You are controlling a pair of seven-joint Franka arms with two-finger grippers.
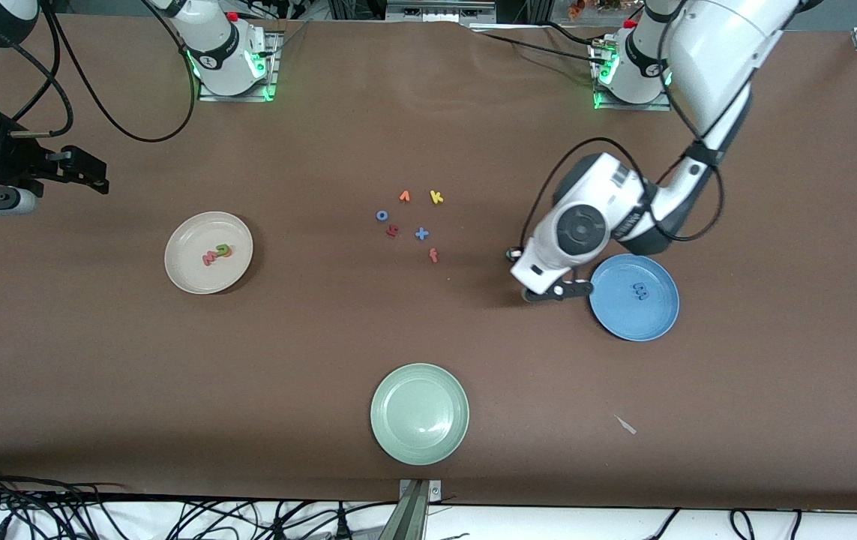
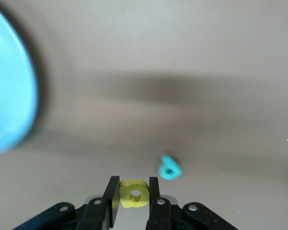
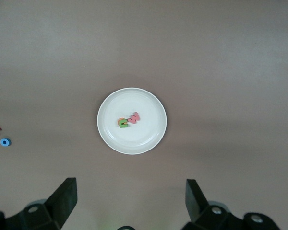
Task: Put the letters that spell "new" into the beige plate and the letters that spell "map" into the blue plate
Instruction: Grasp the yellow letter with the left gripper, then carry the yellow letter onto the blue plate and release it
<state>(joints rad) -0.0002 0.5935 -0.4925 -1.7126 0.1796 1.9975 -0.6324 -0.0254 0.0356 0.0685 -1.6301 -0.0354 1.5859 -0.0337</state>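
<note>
My left gripper (image 2: 134, 188) is shut on the yellow a (image 2: 134, 195), low over the table beside the blue plate (image 1: 660, 319). In the front view the left gripper (image 1: 519, 259) is mostly hidden under its own hand. The teal p (image 2: 169, 167) lies on the table close to the fingertips. The blue m (image 1: 639, 291) lies in the blue plate. The beige plate (image 1: 188, 266) holds the green n (image 1: 223, 248), the salmon-pink w (image 1: 209, 259) and the orange e (image 3: 120, 121), bunched together. My right gripper (image 1: 94, 174) waits open and empty, high over the right arm's end of the table.
Loose letters lie mid-table: orange v (image 1: 404, 196), yellow k (image 1: 436, 197), blue o (image 1: 382, 215), a red letter (image 1: 392, 231), blue x (image 1: 421, 234), red-orange f (image 1: 434, 256). A pale green plate (image 1: 419, 442) sits nearest the front camera. A small pale scrap (image 1: 627, 425) lies near it.
</note>
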